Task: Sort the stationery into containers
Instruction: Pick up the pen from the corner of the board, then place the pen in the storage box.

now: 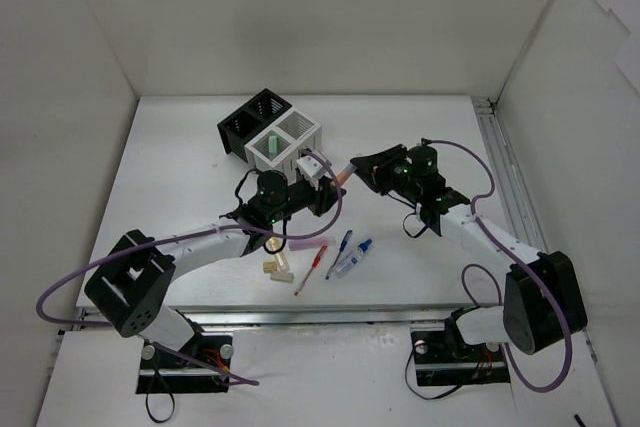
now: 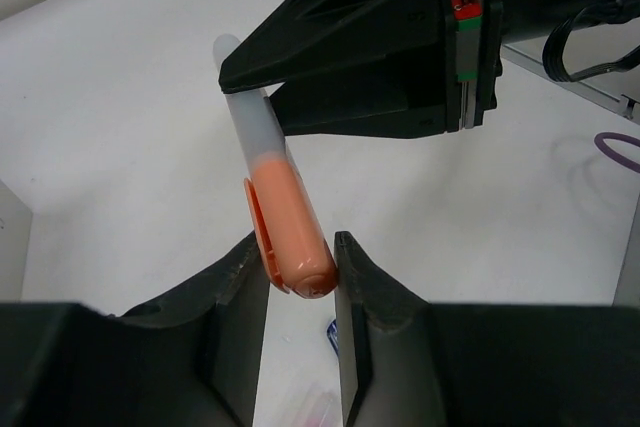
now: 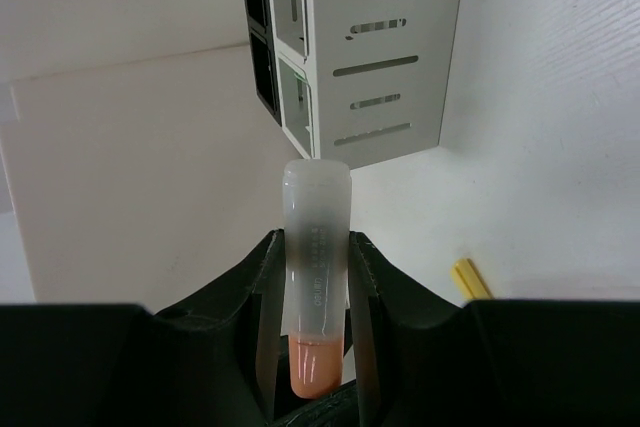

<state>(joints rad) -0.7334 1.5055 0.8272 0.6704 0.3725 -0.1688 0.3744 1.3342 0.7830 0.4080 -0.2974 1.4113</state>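
**Between the two arms: one marker, two grips**

Beside the white box (image 1: 285, 142), the orange marker (image 2: 288, 217) hangs in the air, held at both ends. The left gripper (image 2: 298, 252) clamps its orange end, the right gripper (image 3: 316, 247) its pale barrel. If one arm pulls before the other lets go, the cap may come off, or the marker may fall.

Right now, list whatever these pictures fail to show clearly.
- Top view: black box interior, too dark to tell its contents.
- Right wrist view: print on the orange marker, too small to read.
- Right wrist view: yellow item, cut off by the right gripper; type unclear.
- Left wrist view: blue-and-white item, glimpsed only between the left gripper fingers; unidentifiable.
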